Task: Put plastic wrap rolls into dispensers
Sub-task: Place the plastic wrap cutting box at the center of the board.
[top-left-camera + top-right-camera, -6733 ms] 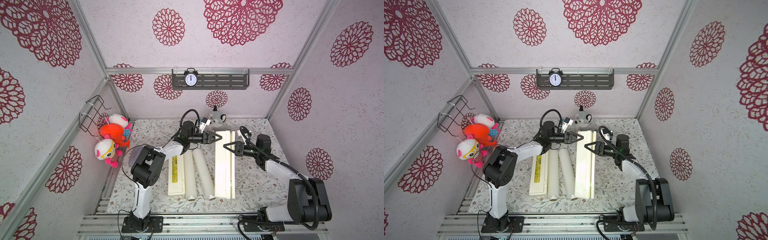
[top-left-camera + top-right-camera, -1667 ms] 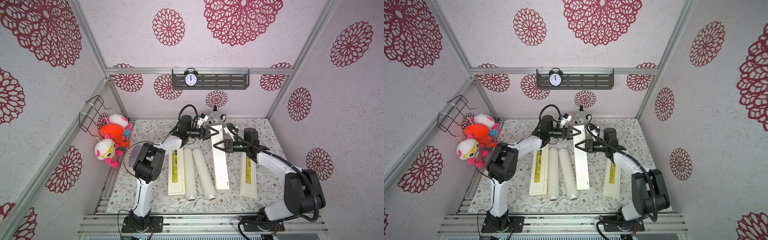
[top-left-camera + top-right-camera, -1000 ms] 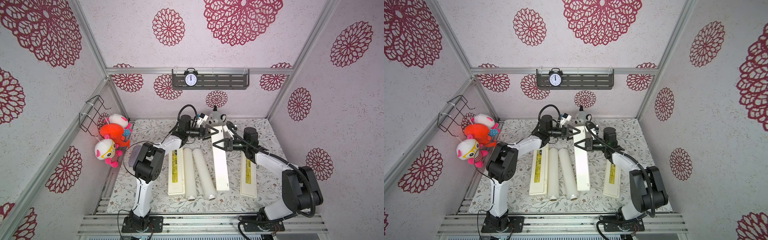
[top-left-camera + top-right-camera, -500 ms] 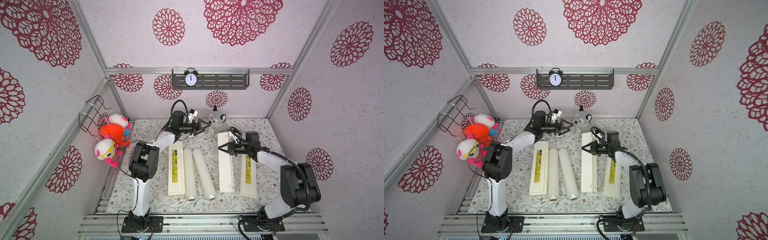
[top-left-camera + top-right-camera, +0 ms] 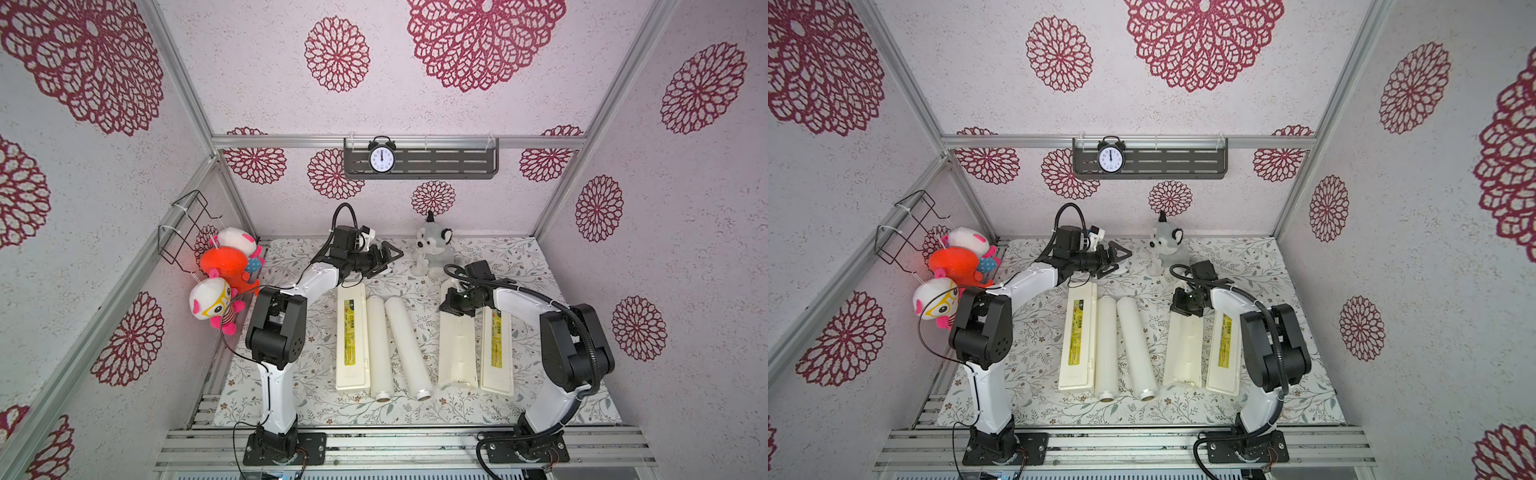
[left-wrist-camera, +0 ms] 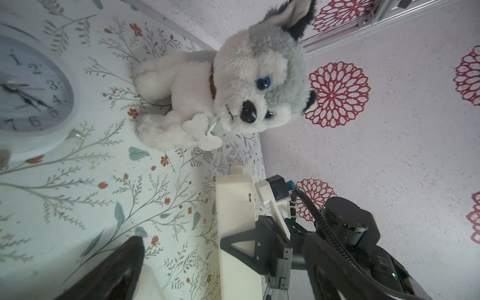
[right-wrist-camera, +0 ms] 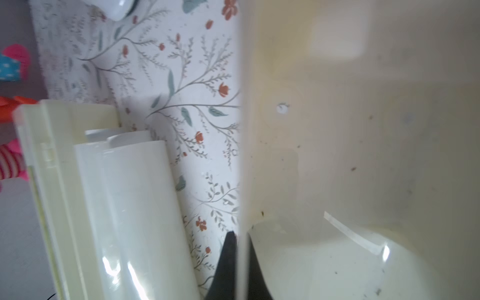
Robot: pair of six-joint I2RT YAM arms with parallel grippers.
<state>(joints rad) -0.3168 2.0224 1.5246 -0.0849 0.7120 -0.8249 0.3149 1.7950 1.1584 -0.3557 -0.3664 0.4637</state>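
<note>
Two plastic wrap rolls (image 5: 379, 345) (image 5: 407, 345) lie side by side mid-table, seen in both top views. Left of them lies a closed dispenser (image 5: 352, 336) with a yellow-green label. On the right lies the other dispenser, opened flat: a bare hollow half (image 5: 457, 340) beside its labelled half (image 5: 496, 345). My right gripper (image 5: 446, 301) is shut on the bare half's thin side wall (image 7: 240, 181) at its far end. The left gripper (image 5: 388, 255) hangs open and empty over the back of the table, clear of both dispensers. The right wrist view shows the rolls (image 7: 130, 207) beside the closed dispenser (image 7: 46, 155).
A plush husky (image 5: 432, 253) sits at the back, between the arms. A white clock (image 6: 26, 91) lies on the cloth below the left gripper. Plush toys (image 5: 224, 274) hang on the left wall. A shelf with an alarm clock (image 5: 381, 160) is fixed to the back wall.
The right gripper has laid the dispenser's bare half flat beside its labelled half. The left gripper has drawn back to the left, away from that dispenser, still open.
</note>
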